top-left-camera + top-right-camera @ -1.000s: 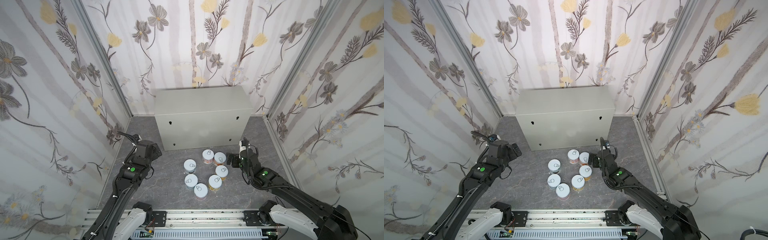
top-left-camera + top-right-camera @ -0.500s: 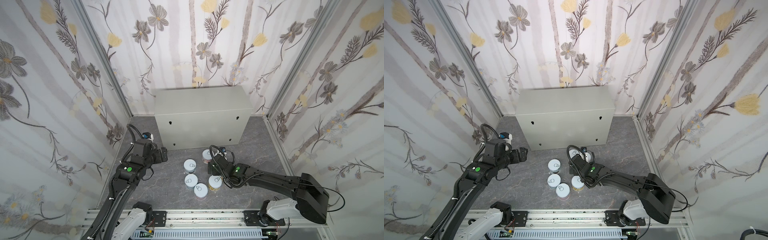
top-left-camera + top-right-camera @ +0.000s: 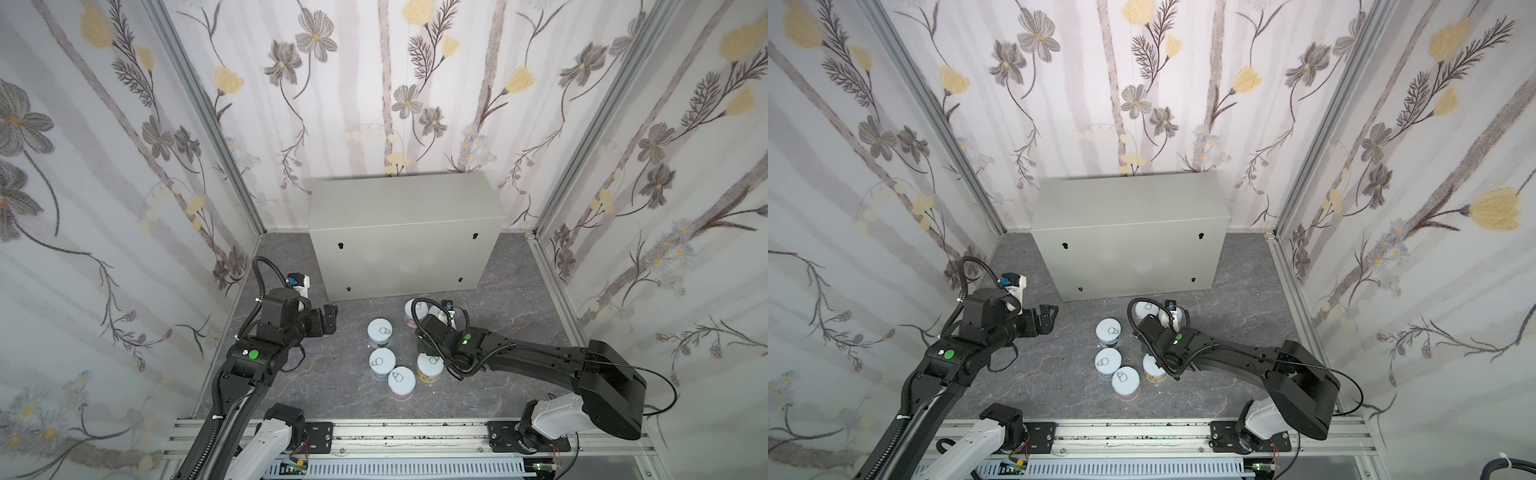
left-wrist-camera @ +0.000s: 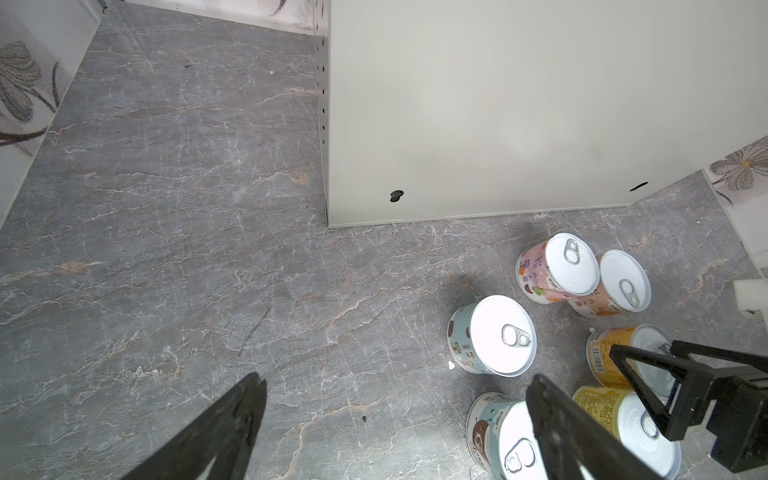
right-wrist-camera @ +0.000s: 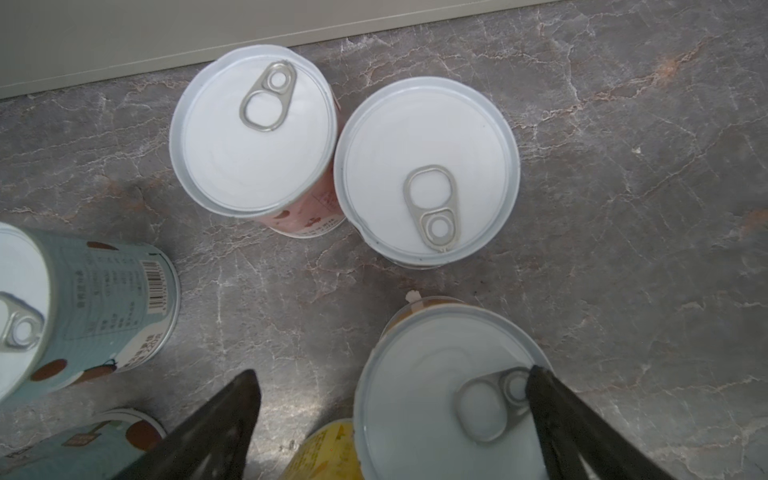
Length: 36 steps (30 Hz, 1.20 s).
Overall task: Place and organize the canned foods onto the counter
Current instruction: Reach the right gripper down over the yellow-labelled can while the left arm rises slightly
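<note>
Several canned foods stand upright on the dark marbled floor in front of the counter. Among them are a pink one, a plain-lidded one, a light-blue one and a yellow one. My right gripper hangs open just above an orange-labelled can, with one finger over its pull-tab and the other over bare floor. In both top views its own wrist hides it. My left gripper is open and empty over bare floor, left of the cluster.
The counter's top holds nothing. Flowered walls close in the floor on three sides, with metal corner posts. Bare floor stretches left of the counter and the cans. A rail runs along the front edge.
My right arm has swung in from the right side and now reaches over the cans with its gripper pointing down. My left gripper has turned toward the cluster. Both stay open.
</note>
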### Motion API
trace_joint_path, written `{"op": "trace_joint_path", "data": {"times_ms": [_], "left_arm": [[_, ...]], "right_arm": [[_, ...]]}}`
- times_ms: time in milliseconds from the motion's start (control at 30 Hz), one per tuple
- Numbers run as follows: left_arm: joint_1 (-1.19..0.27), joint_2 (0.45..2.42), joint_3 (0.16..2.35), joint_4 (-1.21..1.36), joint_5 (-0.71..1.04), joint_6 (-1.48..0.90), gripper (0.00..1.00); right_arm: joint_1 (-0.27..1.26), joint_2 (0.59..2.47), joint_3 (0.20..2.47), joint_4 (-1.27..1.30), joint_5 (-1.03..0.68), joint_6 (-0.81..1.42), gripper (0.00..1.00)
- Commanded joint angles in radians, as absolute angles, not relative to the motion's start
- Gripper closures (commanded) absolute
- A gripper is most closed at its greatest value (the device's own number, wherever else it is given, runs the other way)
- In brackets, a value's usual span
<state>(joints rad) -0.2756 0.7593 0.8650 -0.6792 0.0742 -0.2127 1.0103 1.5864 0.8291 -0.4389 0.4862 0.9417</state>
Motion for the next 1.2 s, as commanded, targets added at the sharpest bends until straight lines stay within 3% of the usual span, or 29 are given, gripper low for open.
{"op": "trace_joint_path", "data": {"times_ms": [0,367,700,1167], "left_arm": [[-0.279,0.756,0.856,-0.638,0.093,-0.207,0.0],[-0.28,0.765,0.855,-0.632,0.101,-0.206,0.0],[-0.281,0.776,0.856,-0.633,0.102,-0.205,0.0],[-0.281,0.801,0.864,-0.62,0.101,-0.209,0.0]], "right_arm": [[1.019,1.545,0.828,-0.466,0.539,0.978,0.0],[1.024,1.565,0.813,-0.491,0.606,1.008,0.0],[0.963,1.632,0.741,-0.343,0.532,0.963,0.01],[0.937,1.632,0.653,-0.28,0.574,0.939,0.2]]}}
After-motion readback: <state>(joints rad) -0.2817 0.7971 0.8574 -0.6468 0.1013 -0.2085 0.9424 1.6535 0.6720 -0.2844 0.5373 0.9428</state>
